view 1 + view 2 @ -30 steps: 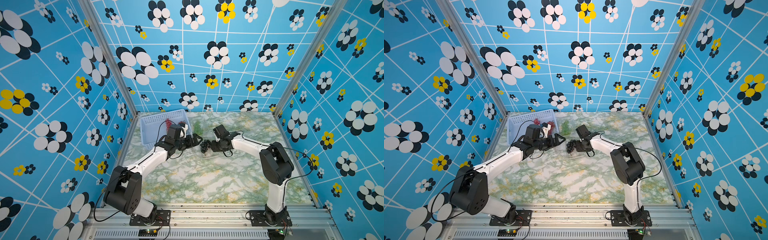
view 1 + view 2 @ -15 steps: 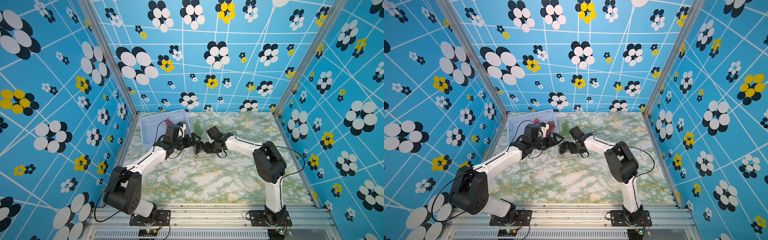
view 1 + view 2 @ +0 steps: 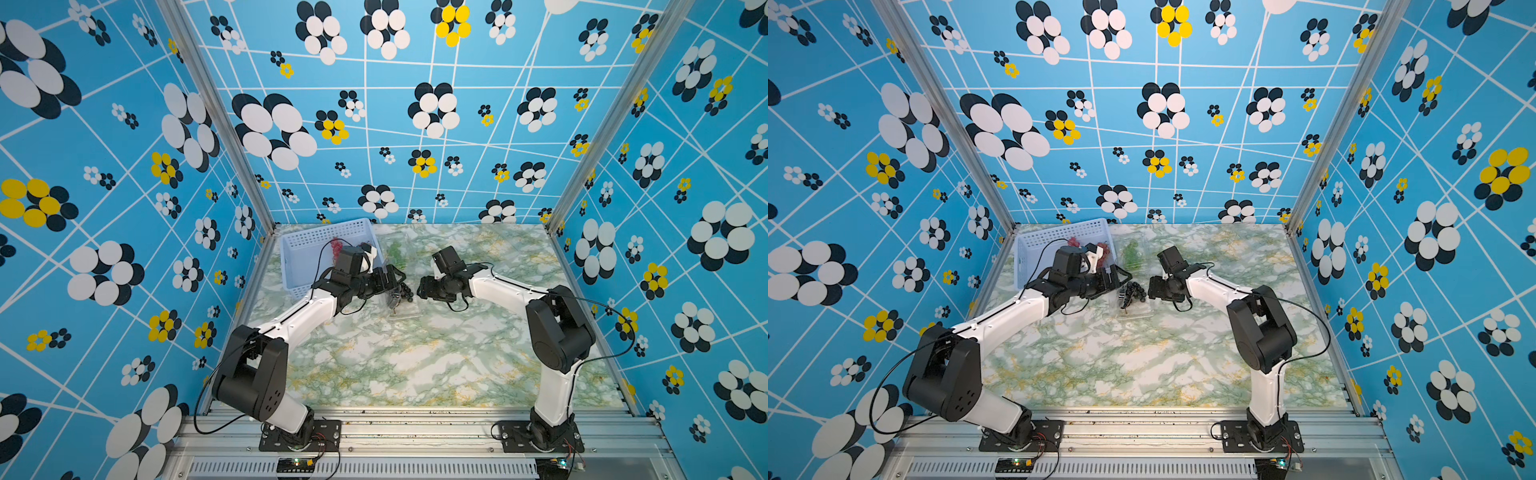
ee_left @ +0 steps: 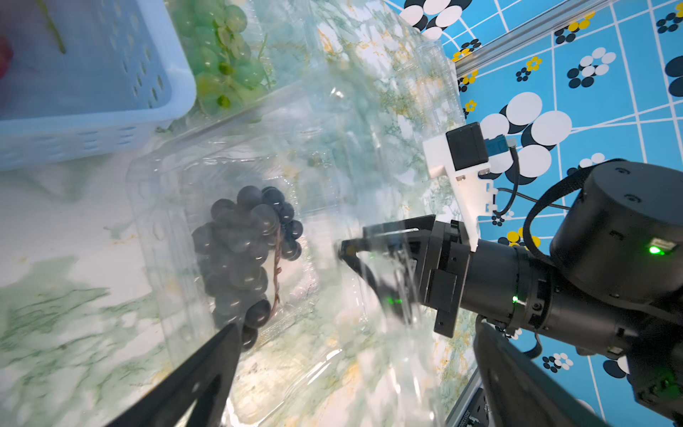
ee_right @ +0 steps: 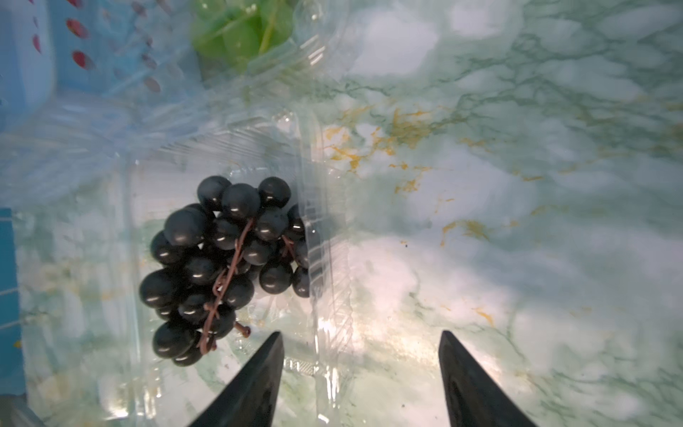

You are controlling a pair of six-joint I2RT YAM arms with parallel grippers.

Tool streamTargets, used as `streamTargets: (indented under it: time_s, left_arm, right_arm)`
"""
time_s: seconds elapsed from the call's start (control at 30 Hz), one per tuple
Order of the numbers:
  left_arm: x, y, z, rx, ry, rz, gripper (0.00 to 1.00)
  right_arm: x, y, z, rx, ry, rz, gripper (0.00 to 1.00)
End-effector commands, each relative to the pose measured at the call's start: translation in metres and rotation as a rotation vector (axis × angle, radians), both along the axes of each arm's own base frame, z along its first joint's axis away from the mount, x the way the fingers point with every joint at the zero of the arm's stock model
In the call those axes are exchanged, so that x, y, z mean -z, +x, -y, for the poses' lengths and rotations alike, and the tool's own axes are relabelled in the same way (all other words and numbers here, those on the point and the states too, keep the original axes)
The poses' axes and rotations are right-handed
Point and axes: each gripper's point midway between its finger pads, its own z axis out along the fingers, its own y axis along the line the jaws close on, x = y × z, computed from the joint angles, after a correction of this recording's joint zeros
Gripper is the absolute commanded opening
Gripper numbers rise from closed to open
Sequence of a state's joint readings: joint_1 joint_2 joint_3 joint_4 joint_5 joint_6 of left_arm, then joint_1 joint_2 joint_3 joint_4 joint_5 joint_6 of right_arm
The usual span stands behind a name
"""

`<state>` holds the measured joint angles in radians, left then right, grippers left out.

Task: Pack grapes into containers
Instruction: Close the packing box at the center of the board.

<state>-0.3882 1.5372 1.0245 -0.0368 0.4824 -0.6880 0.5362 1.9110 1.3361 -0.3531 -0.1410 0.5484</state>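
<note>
Dark grapes [image 5: 221, 266] are lying loose in an open clear box [image 4: 159, 207] on the surface [image 3: 415, 353], near the blue basket [image 3: 303, 266]. That bunch looks packed, bar closing the lid [image 4: 351, 166]. Green grapes [image 4: 221, 55] sit in a second clear box [image 5: 314, 51] just beside the basket. The red grapes [image 3: 336, 246] are in the basket itself, so probably next up.

Right gripper [image 5: 360, 334] hangs by the box on the side away from the basket, jaws spread with nothing in them. Left gripper [image 4: 356, 332] reaches in from the basket side, jaws spread wide too. One finger [image 4: 207, 369] is right by the bunch and the raised lid runs between its jaws. Best guess, it's there to steady the box or fold the lid down.
</note>
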Motion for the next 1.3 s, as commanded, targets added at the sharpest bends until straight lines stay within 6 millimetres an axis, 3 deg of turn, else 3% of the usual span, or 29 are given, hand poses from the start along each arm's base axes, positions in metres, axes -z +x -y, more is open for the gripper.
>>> streamTargets:
  time_s: [0.0, 0.13, 0.23, 0.5, 0.9, 1.27]
  left_arm:
    - [-0.011, 0.006, 0.012, 0.02, -0.013, 0.03, 0.99]
    - [-0.01, 0.007, 0.024, 0.037, -0.012, 0.032, 1.0]
    - [-0.003, 0.01, 0.035, 0.049, -0.015, 0.025, 0.99]
    - [0.018, 0.02, 0.053, 0.031, -0.054, -0.005, 0.99]
    - [0.047, 0.014, 0.045, -0.009, -0.04, -0.05, 1.0]
    - [0.055, 0.002, 0.03, -0.037, -0.03, -0.065, 1.0]
  right_arm:
    - [-0.017, 0.001, 0.009, 0.025, 0.054, 0.031, 0.77]
    - [-0.024, 0.003, 0.03, 0.077, 0.096, 0.039, 0.93]
    - [-0.026, 0.005, 0.045, 0.126, 0.131, 0.041, 0.98]
    - [-0.018, 0.011, 0.061, 0.187, 0.229, 0.004, 0.99]
    - [-0.019, 0.029, 0.03, 0.117, 0.341, 0.004, 0.99]
    - [-0.014, -0.002, -0.003, 0.031, 0.396, 0.024, 0.96]
